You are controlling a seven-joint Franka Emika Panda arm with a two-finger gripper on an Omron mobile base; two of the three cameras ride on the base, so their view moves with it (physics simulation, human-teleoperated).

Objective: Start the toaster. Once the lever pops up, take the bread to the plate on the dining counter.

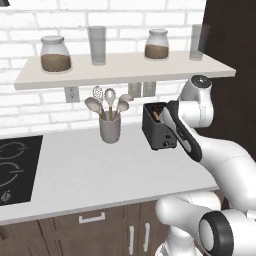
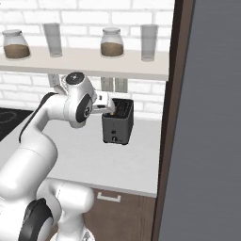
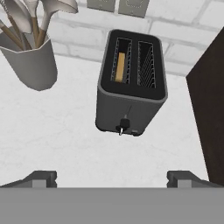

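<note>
The black toaster (image 3: pixel 130 98) stands on the white worktop near the brick wall, also seen in the left base view (image 1: pixel 156 131) and the right base view (image 2: pixel 117 123). The bread (image 3: pixel 120 66), a tan slice, sits on edge deep in the left slot. The toaster's lever knob (image 3: pixel 124 124) is low on its front face. My gripper (image 3: pixel 113 178) hovers above and in front of the toaster, open, with nothing between its fingers (image 3: pixel 42 178). The hand (image 2: pixel 106 106) is just in front of the toaster's top. The plate and the dining counter are out of view.
A grey utensil cup (image 3: pixel 30 61) with spoons and a whisk stands left of the toaster. A dark tall cabinet side (image 3: pixel 210 118) rises close on its right. A shelf (image 1: pixel 125 70) with jars and glasses hangs overhead. A black hob (image 1: pixel 15 170) lies far left.
</note>
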